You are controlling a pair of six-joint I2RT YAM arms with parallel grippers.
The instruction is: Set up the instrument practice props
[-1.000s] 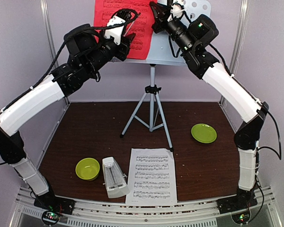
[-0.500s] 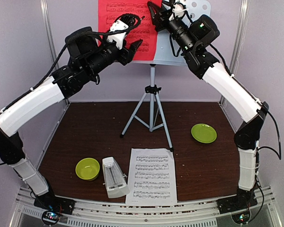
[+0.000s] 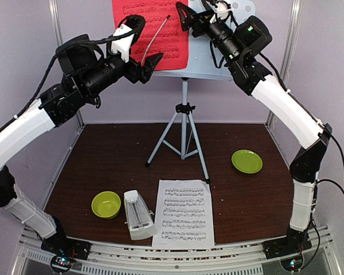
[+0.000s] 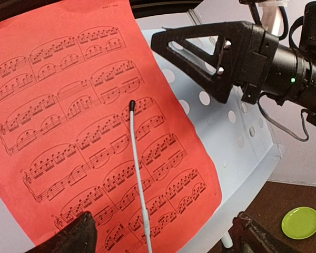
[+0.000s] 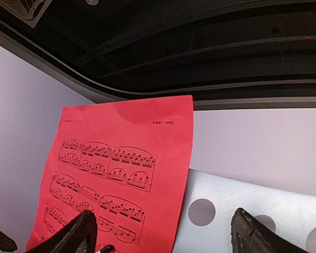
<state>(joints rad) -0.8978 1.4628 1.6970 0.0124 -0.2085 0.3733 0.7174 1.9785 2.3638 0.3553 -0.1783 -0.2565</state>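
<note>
The left gripper [image 3: 148, 63] and right gripper [image 3: 185, 18] have just opened wide and let go. The red sheet [image 4: 58, 142] now rests unheld on the left of the music stand's [image 4: 237, 137] desk (first prop placed). The white sheet [image 3: 183, 213] and metronome [image 3: 139, 215] wait at the table's [image 3: 103, 160] near edge.

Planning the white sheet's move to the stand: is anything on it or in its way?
Nothing lies on the white sheet; the metronome stands close by its left edge. The right pincer hangs before the stand's bare right side.
</note>
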